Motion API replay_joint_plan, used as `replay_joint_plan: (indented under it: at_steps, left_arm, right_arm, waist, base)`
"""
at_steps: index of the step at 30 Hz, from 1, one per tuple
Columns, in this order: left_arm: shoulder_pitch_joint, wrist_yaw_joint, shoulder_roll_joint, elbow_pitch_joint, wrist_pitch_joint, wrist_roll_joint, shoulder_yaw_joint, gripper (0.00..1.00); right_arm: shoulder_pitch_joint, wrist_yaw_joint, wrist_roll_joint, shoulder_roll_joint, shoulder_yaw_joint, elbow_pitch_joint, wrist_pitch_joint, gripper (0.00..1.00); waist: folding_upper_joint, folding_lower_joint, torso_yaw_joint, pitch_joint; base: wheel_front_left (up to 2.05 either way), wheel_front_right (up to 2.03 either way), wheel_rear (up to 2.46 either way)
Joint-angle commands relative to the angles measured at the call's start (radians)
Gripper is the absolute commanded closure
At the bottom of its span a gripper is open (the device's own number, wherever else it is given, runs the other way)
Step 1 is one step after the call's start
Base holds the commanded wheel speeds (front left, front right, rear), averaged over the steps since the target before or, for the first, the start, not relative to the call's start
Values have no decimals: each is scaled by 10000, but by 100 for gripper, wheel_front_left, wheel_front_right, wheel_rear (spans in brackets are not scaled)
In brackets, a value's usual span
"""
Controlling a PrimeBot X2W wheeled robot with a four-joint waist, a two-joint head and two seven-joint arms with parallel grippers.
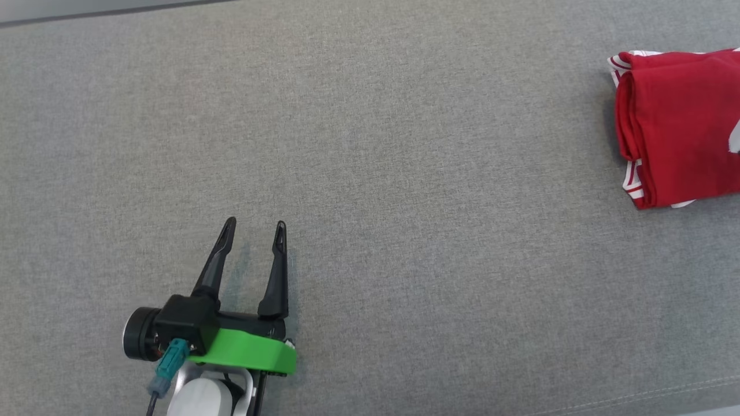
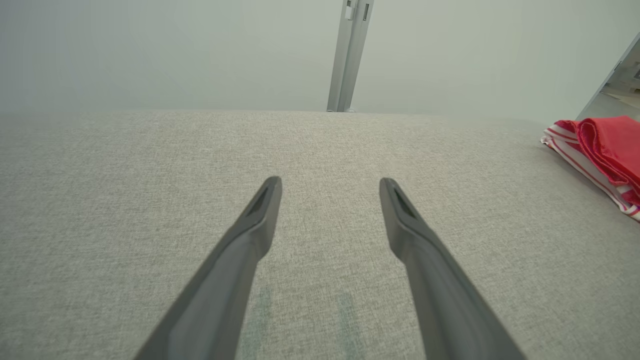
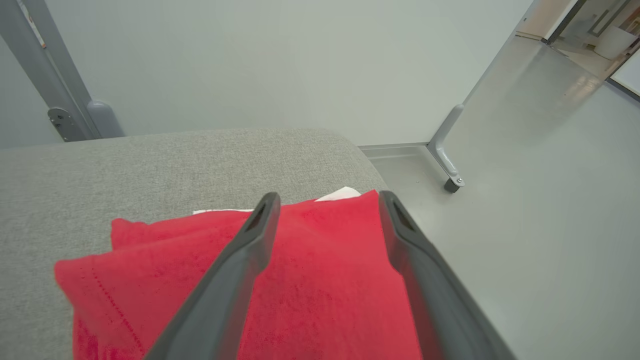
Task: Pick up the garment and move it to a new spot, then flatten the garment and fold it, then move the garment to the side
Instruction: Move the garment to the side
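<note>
Folded garment (image 1: pixel 676 127) lies at the right end of the worktop (image 1: pixel 404 173). My right claw (image 3: pixel 328 197) hangs over it wide open, gripping nothing; left claw (image 1: pixel 256 222) open, empty too. I'd lift straight up, sparing the folds.

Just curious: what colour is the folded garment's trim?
The red garment has white trim with red stripes; clearest in left wrist view.
</note>
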Motion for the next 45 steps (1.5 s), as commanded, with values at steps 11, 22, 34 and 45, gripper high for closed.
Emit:
replay_joint_plan:
  at_steps: [11,22,34,45]
  left_arm:
    - [204,536,244,298,-13,-459,879,0]
    - [694,872,270,1148,37,-836,1267,0]
    - [1216,969,138,1252,-47,-770,1147,0]
    - [1340,942,79,1059,-76,-571,1058,0]
  right_arm:
    - [1401,-10,1503,804,1839,-1385,-2306,0]
    - [3918,-10,2195,2344,3085,-3123,-3077,0]
    - [6442,-10,2857,2826,4042,-4994,-3151,0]
    - [7396,-9,3358,2828,4367,-5416,-3152,0]
  waist:
    - [0,-1,-175,-1604]
    - [0,-1,265,-2621]
    - [0,-1,803,-3075]
    - [0,-1,862,-3142]
  base:
    - [0,0,0]
    - [0,0,0]
    - [0,0,0]
    - [0,0,0]
